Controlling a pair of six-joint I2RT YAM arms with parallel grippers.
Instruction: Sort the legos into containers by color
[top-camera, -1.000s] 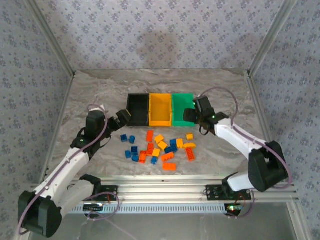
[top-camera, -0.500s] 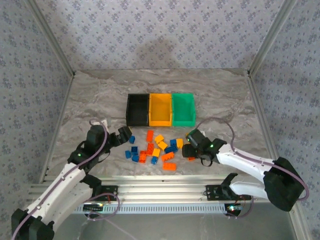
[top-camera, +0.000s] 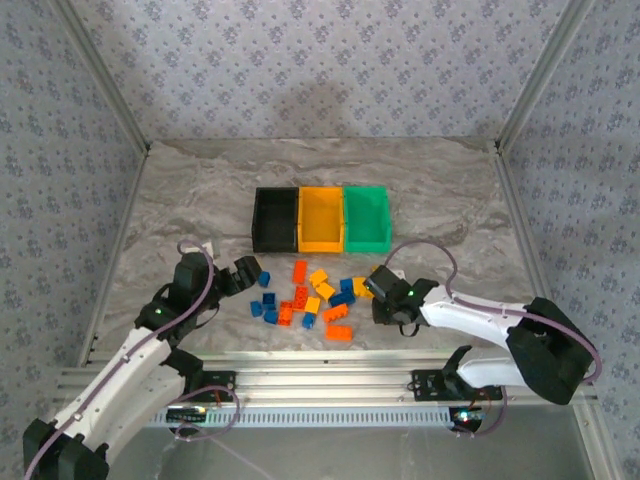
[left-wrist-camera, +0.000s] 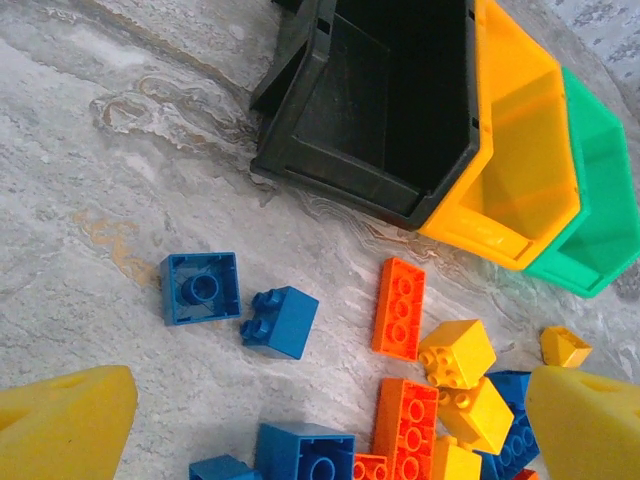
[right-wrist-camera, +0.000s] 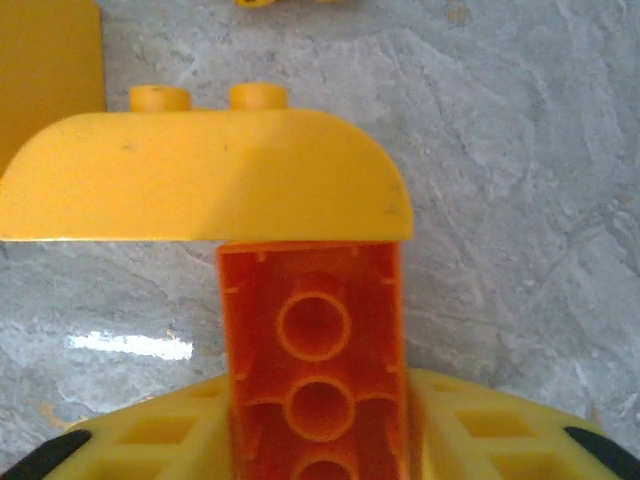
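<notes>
Several blue, yellow-orange and red-orange legos (top-camera: 320, 296) lie scattered in front of three containers: black (top-camera: 275, 220), yellow-orange (top-camera: 321, 220) and green (top-camera: 366, 218). At the right edge of the pile my right gripper (top-camera: 385, 305) is low over the table. In the right wrist view this gripper (right-wrist-camera: 312, 320) is closing on a long red-orange lego (right-wrist-camera: 312, 340), hollow underside facing the camera. My left gripper (top-camera: 250, 272) hangs open at the pile's left end, its fingers (left-wrist-camera: 60, 420) spread wide over blue legos (left-wrist-camera: 282, 322). Nothing is between them.
The black bin (left-wrist-camera: 400, 100) looks empty in the left wrist view, with the yellow-orange bin (left-wrist-camera: 520, 170) and green bin (left-wrist-camera: 600, 220) beside it. A yellow lego (right-wrist-camera: 50, 70) lies just beyond my right fingers. Metal frame rails line the table's sides and near edge.
My right arm swung from the green bin down to the pile's right edge and its jaws are closing on the red-orange lego. My left arm pulled back from the black bin, still open.
</notes>
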